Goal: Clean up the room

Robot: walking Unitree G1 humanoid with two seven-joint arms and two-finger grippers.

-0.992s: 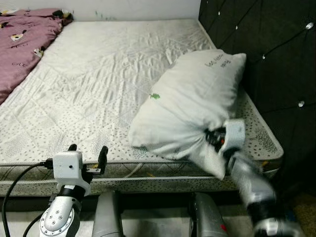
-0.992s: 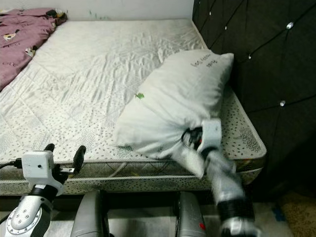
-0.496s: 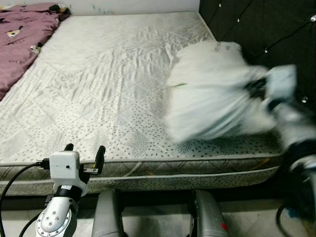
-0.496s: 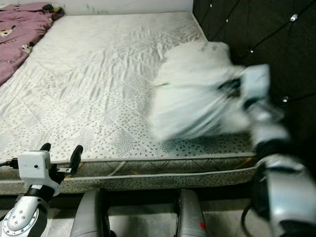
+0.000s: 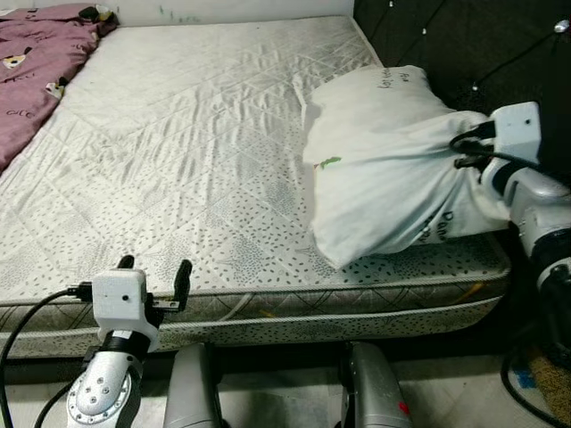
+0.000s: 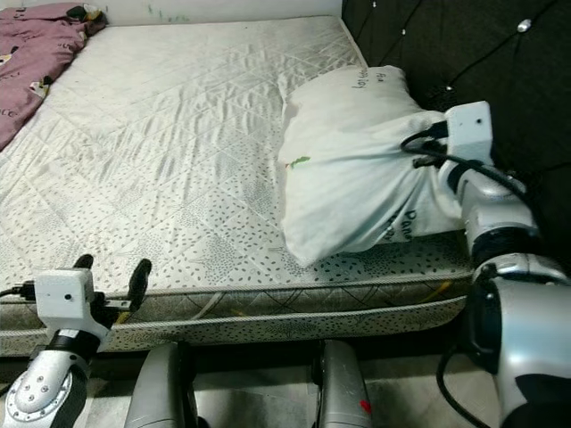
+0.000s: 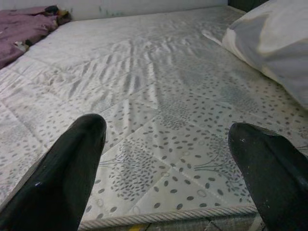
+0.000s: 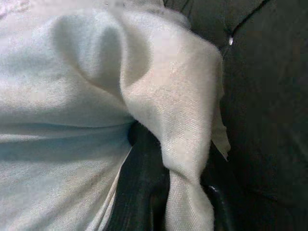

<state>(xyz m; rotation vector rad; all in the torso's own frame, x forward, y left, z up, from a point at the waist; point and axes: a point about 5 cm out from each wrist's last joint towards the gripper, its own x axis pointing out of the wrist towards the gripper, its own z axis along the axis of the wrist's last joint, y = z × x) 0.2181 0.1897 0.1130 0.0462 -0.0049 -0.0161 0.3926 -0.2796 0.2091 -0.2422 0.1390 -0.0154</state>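
Observation:
A white pillow (image 5: 384, 160) with small printed marks lies on the right side of the mattress (image 5: 178, 152), close to the black tufted headboard (image 5: 482, 45). My right gripper (image 5: 464, 152) is shut on the pillow's right end, where the cloth bunches between its black fingers (image 8: 144, 192). My left gripper (image 5: 153, 267) hovers open at the mattress's front edge on the left, with nothing between its fingers (image 7: 62, 178). The pillow's corner (image 7: 269, 43) lies ahead of it and to the right.
A maroon blanket (image 5: 40, 45) with small prints lies bunched at the far left of the bed. The mattress's front edge (image 5: 268, 303) runs across just before me. The headboard stands along the right side, and a strip of floor (image 5: 535, 374) lies below it.
My right gripper has swung the pillow from the front right corner toward the headboard, and it now rests flatter on the mattress. The camera has shifted a little. The left arm stayed put.

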